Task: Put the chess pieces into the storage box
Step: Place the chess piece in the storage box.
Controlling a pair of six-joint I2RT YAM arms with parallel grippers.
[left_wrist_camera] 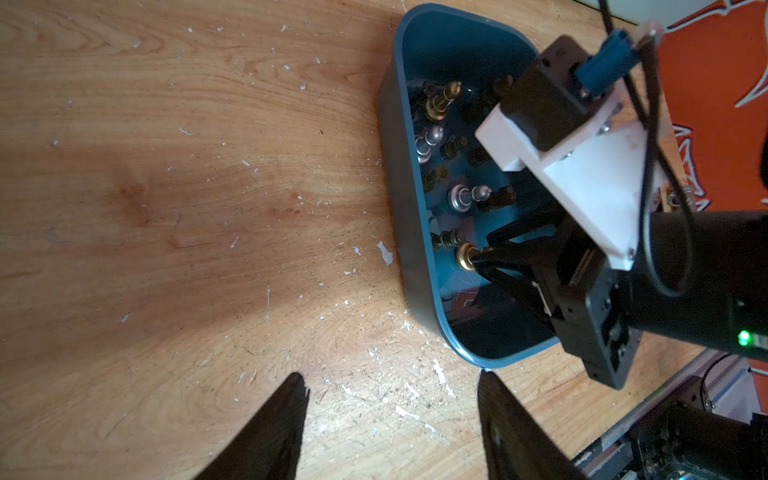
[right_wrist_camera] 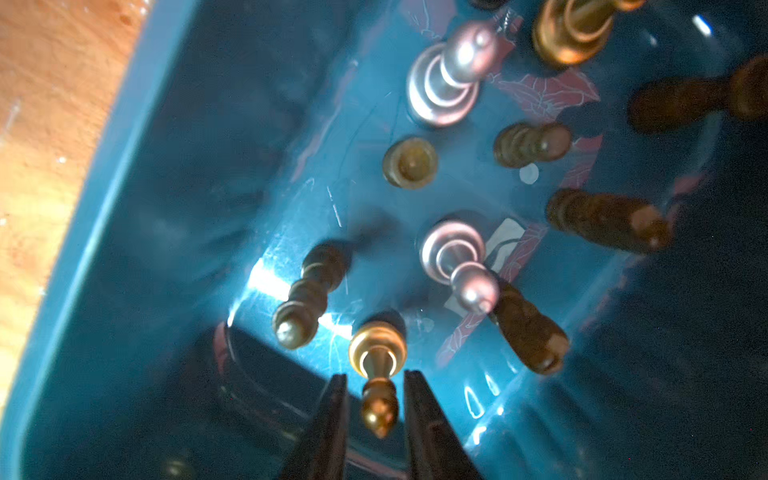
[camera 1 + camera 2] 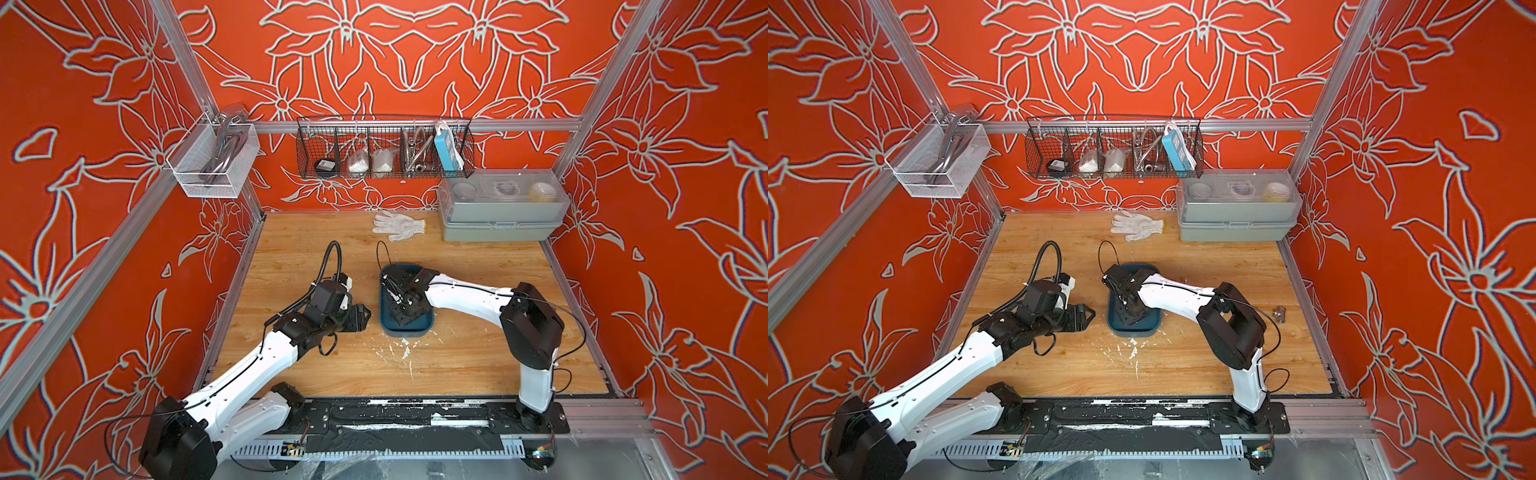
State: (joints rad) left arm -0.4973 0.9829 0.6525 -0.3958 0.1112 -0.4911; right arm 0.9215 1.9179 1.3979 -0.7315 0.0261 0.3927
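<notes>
Right hand [image 2: 375,374] astride gold piece [image 2: 377,349], wrist-only

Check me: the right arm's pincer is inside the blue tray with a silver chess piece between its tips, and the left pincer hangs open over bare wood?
One slip: the chess piece between the tips of the right pincer is gold, not silver, as the right wrist view shows. The rest stands: that pincer is inside the blue tray, and the left pincer hangs open over bare wood.
</notes>
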